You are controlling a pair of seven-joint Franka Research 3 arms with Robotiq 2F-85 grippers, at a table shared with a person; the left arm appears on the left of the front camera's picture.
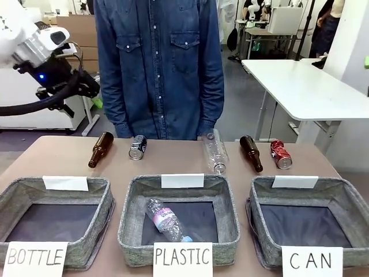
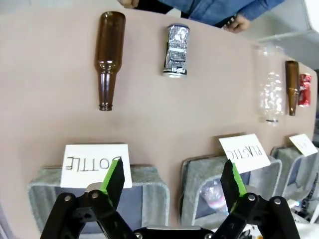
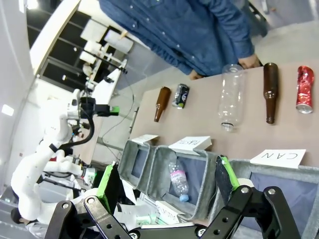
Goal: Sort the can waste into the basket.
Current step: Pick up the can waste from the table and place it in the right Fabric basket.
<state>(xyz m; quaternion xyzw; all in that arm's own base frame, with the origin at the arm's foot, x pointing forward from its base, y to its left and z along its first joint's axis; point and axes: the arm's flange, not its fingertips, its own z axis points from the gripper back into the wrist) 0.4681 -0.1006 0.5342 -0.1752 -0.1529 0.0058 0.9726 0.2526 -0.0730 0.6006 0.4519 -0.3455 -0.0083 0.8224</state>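
A black-and-silver can (image 1: 137,147) lies on its side on the table, left of centre. A red can (image 1: 281,154) lies at the far right, beside a brown bottle. The grey basket (image 1: 256,214) signed "CAN" stands at the front right, with nothing in it. My left gripper (image 1: 94,97) hangs high over the table's left end, far from the red can. In the left wrist view it (image 2: 173,172) is open, with the black can (image 2: 176,44) ahead and the red can (image 2: 304,90) far to the right. My right gripper (image 3: 167,169) is open over the baskets, with the red can (image 3: 304,89) and CAN basket (image 3: 249,167) ahead.
Two brown glass bottles (image 1: 101,149) (image 1: 251,153) and a clear plastic bottle (image 1: 214,151) lie in the same row as the cans. The PLASTIC basket (image 1: 130,222) holds one bottle; the BOTTLE basket (image 1: 11,199) holds nothing. A person in a denim shirt (image 1: 158,63) stands at the far edge.
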